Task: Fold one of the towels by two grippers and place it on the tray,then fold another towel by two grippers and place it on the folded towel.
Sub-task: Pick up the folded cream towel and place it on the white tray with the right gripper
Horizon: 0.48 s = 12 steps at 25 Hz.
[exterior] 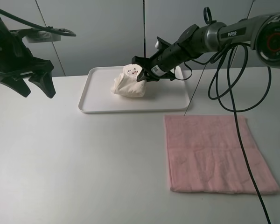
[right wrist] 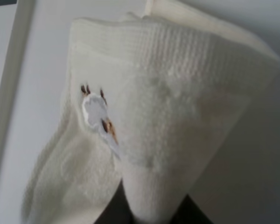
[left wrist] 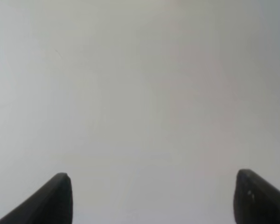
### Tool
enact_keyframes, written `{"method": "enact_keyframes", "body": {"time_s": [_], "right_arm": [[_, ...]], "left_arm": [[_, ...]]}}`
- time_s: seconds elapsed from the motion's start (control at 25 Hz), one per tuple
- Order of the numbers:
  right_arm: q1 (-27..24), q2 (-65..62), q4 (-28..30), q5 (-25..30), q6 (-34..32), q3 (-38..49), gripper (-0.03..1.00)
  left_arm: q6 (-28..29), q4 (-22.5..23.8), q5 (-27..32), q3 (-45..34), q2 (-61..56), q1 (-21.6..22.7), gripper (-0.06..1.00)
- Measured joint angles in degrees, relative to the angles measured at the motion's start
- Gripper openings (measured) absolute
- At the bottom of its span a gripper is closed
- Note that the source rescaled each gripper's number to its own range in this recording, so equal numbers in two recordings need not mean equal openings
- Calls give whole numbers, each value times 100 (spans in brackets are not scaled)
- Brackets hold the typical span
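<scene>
Bunching into a lump rather than a flat fold, the white towel (exterior: 127,84) sits on the white tray (exterior: 100,106), toward its middle. The right gripper (exterior: 142,72) is pinched onto an upper fold of it. If that grip lets go now, I judge the cloth would slump unevenly and leave a poor base for stacking. The pink towel (exterior: 214,154) lies flat on the table (exterior: 84,163) just in front of the tray's right corner. A black cable (exterior: 242,140) trails across it and could drag it. The left gripper (exterior: 37,91) hangs with its claws spread, holding nothing, well to the left over bare tabletop, which leaves wide room there.
</scene>
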<state>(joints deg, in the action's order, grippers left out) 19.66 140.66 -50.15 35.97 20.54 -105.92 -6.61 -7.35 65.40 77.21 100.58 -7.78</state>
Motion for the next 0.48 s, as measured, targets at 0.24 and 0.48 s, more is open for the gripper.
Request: {"method": "enact_keyframes", "body": {"time_s": [0.24,0.48], "right_arm": [[0,0,12,19,-13,-2,89],[0,-143,262,146,-35,-2,100]], "left_arm": [[0,0,10,0,0,0,91],[0,-11,10,0,0,0,91]]}}
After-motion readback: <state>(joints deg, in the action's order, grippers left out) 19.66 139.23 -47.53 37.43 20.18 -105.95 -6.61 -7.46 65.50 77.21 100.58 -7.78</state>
